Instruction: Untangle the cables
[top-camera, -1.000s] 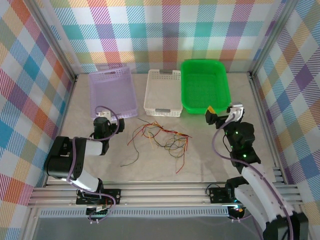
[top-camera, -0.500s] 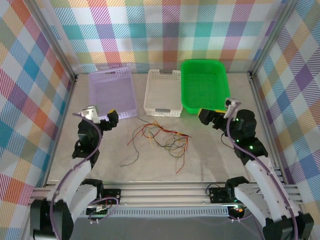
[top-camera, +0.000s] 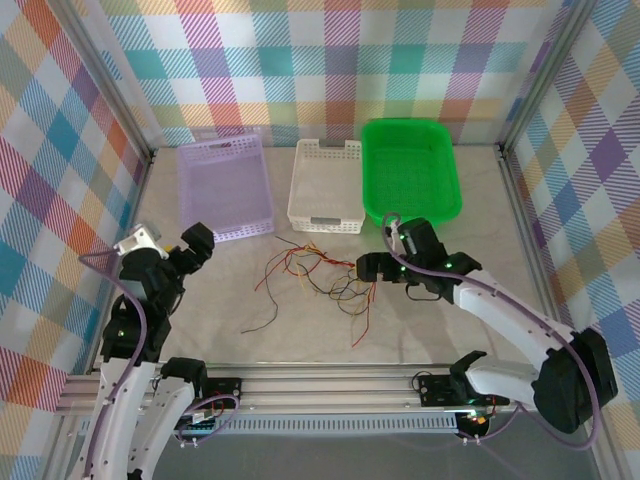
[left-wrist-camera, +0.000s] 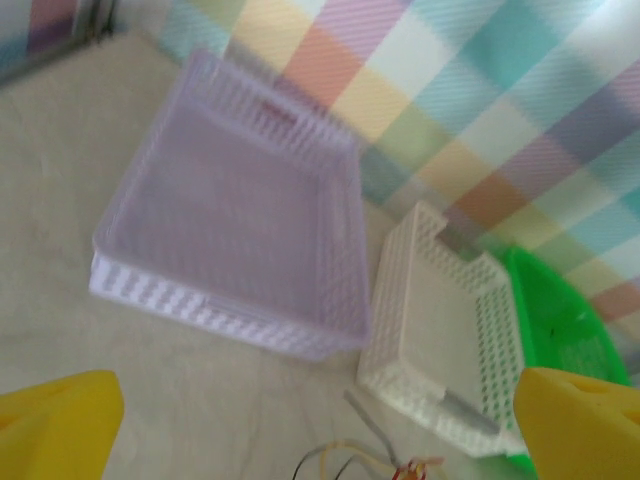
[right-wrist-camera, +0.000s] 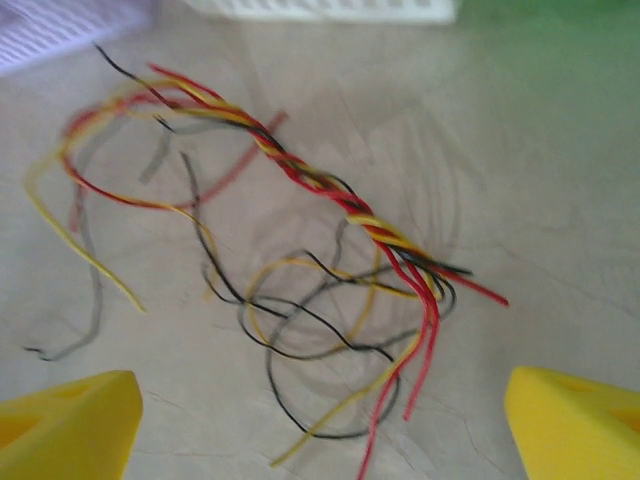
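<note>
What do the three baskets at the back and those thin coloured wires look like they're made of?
Lilac rectangular perforated basket: probably moulded plastic, slightly translucent; regular hole grid. White lattice-walled basket: opaque moulded plastic, likewise. Bright green tray-like basket: plastic, fine mesh floor. Thin red, yellow and black cables: likely plastic-insulated wire, smooth and limp; cores hidden.

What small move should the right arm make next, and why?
Probably lower the right gripper onto the cables at their twisted stretch: its jaws stand open over the bunch, nothing held, and the red-yellow-black twist lies ahead between them.
</note>
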